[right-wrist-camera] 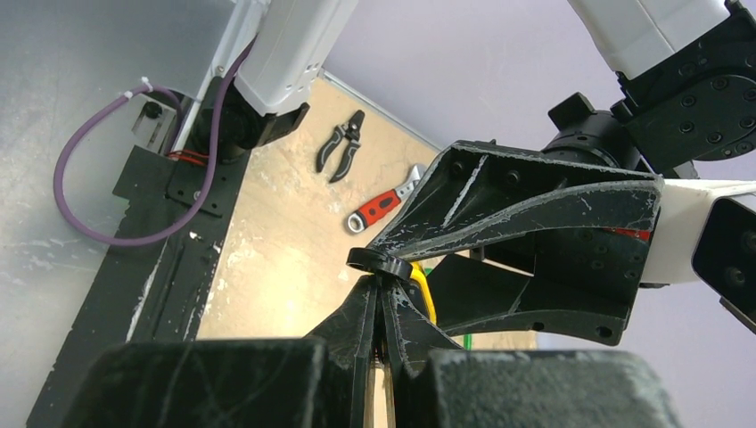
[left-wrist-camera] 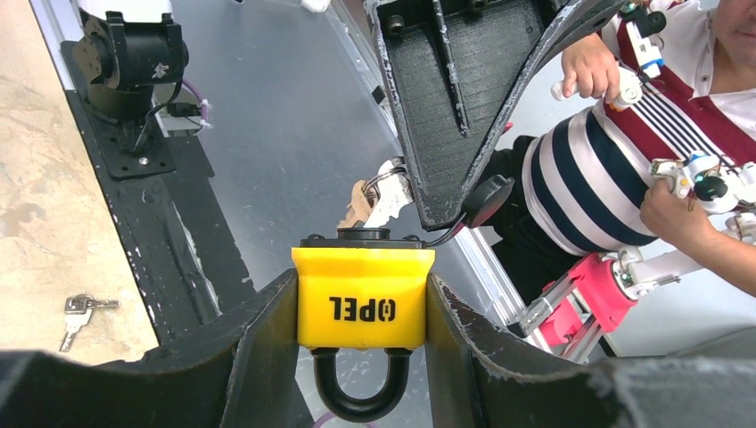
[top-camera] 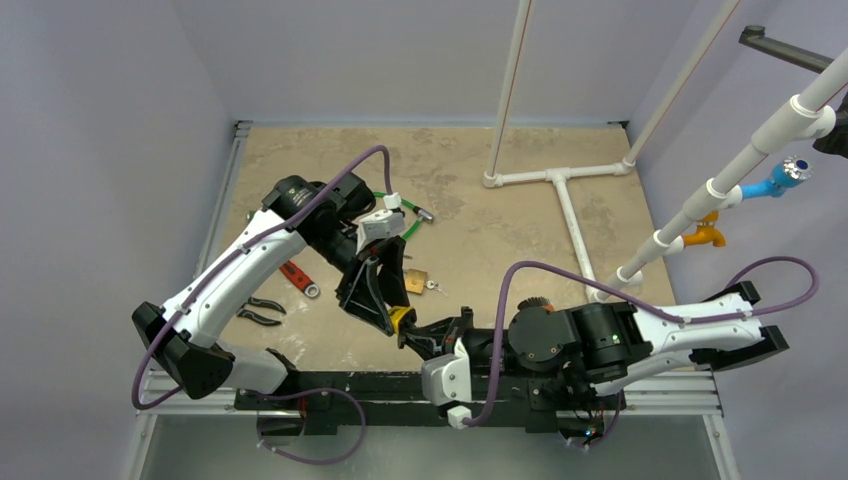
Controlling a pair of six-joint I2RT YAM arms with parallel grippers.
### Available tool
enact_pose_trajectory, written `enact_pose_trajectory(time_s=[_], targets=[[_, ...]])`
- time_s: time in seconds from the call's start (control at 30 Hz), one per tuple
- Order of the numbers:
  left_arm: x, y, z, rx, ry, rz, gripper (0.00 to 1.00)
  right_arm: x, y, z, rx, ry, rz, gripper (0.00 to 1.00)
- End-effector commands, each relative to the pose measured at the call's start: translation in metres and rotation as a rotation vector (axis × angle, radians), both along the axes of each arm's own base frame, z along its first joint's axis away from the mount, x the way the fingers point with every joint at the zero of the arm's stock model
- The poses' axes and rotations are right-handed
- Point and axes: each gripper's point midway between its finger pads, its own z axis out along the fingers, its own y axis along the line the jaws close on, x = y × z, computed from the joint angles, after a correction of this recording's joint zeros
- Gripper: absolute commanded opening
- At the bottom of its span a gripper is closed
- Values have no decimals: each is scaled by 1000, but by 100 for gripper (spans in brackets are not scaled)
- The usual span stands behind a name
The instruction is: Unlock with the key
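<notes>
My left gripper (top-camera: pixel 386 313) is partly spread and pinches the yellow block-shaped padlock (left-wrist-camera: pixel 361 299) by its two flat sides, one finger against each. I hold it in the air above the near edge of the tan stone-patterned table (top-camera: pixel 480 230), beyond the black base rail. In my left wrist view its printed name reads upside down and its black U-shaped shackle (left-wrist-camera: pixel 361 401) points back toward my wrist.

My right gripper (right-wrist-camera: pixel 381 290) has its fingers pressed together. Its tip meets the black-capped end of the padlock, opposite the shackle. A round black cap (right-wrist-camera: pixel 379 259) sits just beside that tip. A small bunch of silver keys (left-wrist-camera: pixel 385 198) shows right beside the same finger; I cannot tell whether one of them is in the pinch.

On the table, a brass padlock (top-camera: pixel 415 281) lies just beyond my left gripper with loose keys (top-camera: pixel 433 287) touching it. A green cable (top-camera: pixel 405 215) is farther back. A red-handled wrench (top-camera: pixel 298 277) and black pliers (top-camera: pixel 258 310) lie right of my left forearm
</notes>
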Motion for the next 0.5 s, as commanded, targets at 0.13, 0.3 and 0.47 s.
enact_pose_trajectory(time_s=[0.13, 0.3, 0.47], targets=[[-28, 14, 61, -79, 181, -19, 0, -2, -2, 10, 68, 47, 52, 0], [-29, 13, 73, -95, 177, -30, 0, 1, -5, 19, 128, 63, 67, 0], [-37, 13, 80, -115, 191, -65, 0, -1, -1, 20, 180, 78, 99, 0]])
